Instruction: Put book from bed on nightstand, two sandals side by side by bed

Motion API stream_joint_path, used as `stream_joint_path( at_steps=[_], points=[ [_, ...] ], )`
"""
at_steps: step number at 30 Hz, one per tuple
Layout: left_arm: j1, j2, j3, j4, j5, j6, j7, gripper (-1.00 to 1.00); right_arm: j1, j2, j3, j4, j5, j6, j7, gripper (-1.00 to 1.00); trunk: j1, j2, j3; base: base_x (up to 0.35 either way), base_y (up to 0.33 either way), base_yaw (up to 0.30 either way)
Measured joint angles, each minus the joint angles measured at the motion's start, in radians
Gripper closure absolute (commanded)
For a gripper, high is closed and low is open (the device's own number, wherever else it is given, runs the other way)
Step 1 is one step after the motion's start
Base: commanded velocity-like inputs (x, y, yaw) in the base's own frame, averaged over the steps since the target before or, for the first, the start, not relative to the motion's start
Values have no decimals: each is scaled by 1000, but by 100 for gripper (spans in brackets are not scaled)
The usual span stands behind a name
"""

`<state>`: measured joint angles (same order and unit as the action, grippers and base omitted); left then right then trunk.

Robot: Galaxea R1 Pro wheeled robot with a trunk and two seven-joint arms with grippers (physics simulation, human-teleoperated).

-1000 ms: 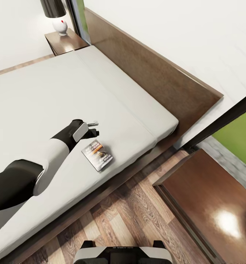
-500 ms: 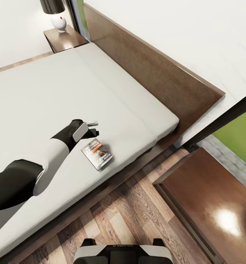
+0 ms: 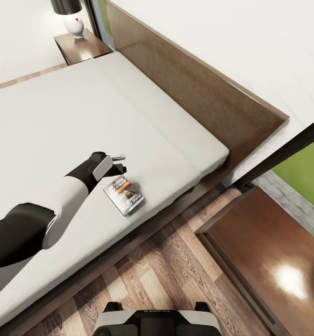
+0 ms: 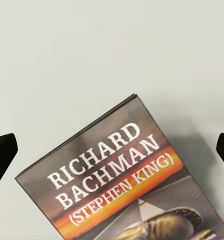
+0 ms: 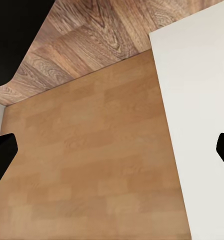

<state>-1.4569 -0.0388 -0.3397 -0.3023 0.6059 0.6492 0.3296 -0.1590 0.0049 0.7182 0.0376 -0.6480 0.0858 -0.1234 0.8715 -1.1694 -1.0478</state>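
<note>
The left end effector hangs over the bed, its fingers spread apart and empty, just above the far edge of the book, which lies flat on the grey mattress directly below and slightly nearer the robot than the fingertips. In the left wrist view the book sits between the two dark fingertips at the frame's sides, its "RICHARD BACHMAN" cover facing up and its top corner roughly centred between them, so the end effector looks lined up for a descent. Over the last second the arm keeps its place in the head picture while the bed and the book shift slightly up it, which reads as the robot's body moving and bringing the end effector and the book a little closer together. That suggests the approach is still going on slowly, with the grasp not yet started and the book not yet lifted. The near nightstand stands well off to the right of the left end effector, beyond the bed's edge, and a second nightstand with a lamp lies far ahead of it. The right end effector is also spread apart and holds nothing, pointing at wood flooring and a white surface.
</note>
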Motion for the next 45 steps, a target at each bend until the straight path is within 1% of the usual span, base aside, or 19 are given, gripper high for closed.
stream_joint_path(
  at_steps=[23, 45],
  points=[
    [0, -2, 1, 0, 0, -26, 0, -100, 0, 0, 1, 0, 0, 0, 1, -100, 0, 0, -14, 0, 0, 0],
    [0, -2, 0, 0, 0, -28, 0, -100, 0, 2, 0, 0, 1, 0, 1, -100, 0, 0, -46, 0, 0, 0]
  ],
)
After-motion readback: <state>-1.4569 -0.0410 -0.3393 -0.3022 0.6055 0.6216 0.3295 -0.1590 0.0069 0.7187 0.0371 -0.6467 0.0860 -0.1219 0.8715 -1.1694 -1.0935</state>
